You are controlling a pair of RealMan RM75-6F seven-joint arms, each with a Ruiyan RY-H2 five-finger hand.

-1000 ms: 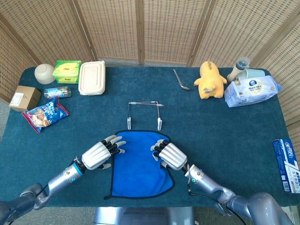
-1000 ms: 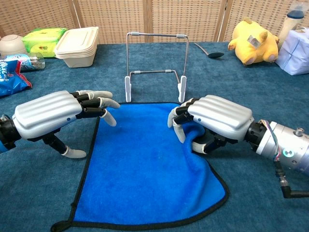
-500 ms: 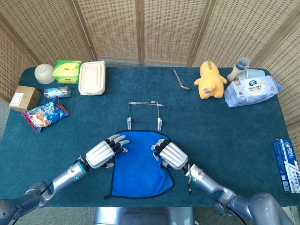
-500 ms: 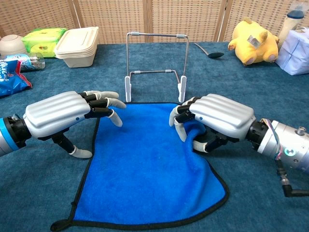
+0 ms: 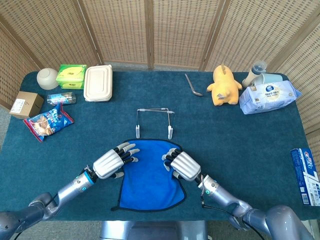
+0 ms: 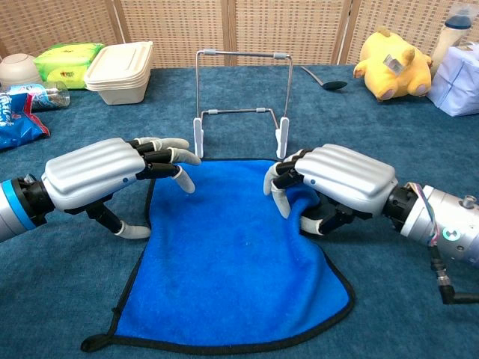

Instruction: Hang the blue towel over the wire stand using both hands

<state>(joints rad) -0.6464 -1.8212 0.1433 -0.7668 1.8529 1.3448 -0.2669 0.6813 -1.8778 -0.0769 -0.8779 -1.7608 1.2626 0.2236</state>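
Blue and soft, the towel [image 5: 148, 172] lies flat on the dark table [image 5: 240, 145], just in front of the wire stand [image 5: 154, 121]. Its far edge lies right by the stand's feet.

The left hand [image 6: 101, 173] is over the towel's left edge with its fingers spread apart, and it holds nothing. The right hand [image 6: 340, 183] sits on the towel's right side, fingers curled down, pinching a bunched bit of cloth.

The chest view shows that bunched fold under the right hand. The head view cannot show it, because the hand covers it.

Only the head view shows the brown box [image 5: 25, 104], the toothpaste box [image 5: 306, 176] at the right edge, and the whole pack of wipes [image 5: 269, 96].

The writing on the snack bag [image 5: 48, 121] and packs is too small to read.
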